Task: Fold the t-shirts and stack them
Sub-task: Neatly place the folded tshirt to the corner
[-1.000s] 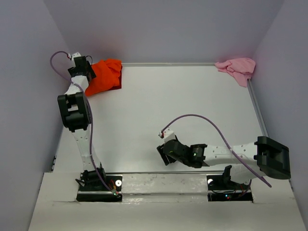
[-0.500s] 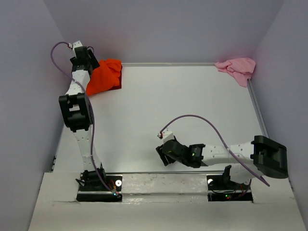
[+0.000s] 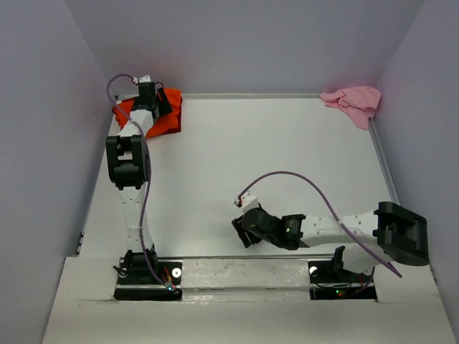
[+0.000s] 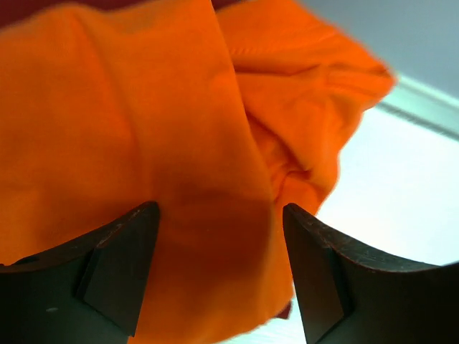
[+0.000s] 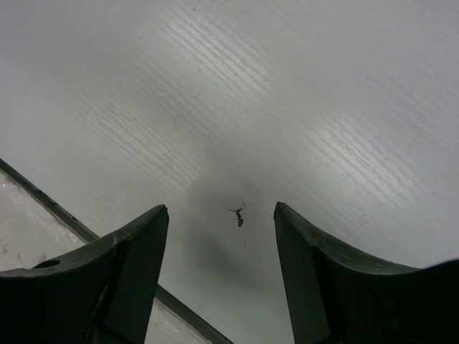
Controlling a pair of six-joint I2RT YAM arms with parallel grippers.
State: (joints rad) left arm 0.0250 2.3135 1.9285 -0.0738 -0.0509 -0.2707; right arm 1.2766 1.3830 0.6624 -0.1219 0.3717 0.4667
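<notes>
From above, the orange t-shirt (image 3: 166,120) is seen bunched at 11 o'clock on the table (image 3: 272,158), edged by a dark red t-shirt (image 3: 178,118), with the pink t-shirt (image 3: 355,100) crumpled at 1 o'clock; no container is shown. At the left wrist, the left gripper (image 4: 216,215) is held wide just over orange cloth, presumably for a grasp. At the right wrist, the right gripper (image 5: 219,211) is parked wide and empty above the table near 6 o'clock.

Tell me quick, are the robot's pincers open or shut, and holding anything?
Left pincer: open, over the orange t-shirt, gripping nothing.
Right pincer: open and empty, above the table.
</notes>
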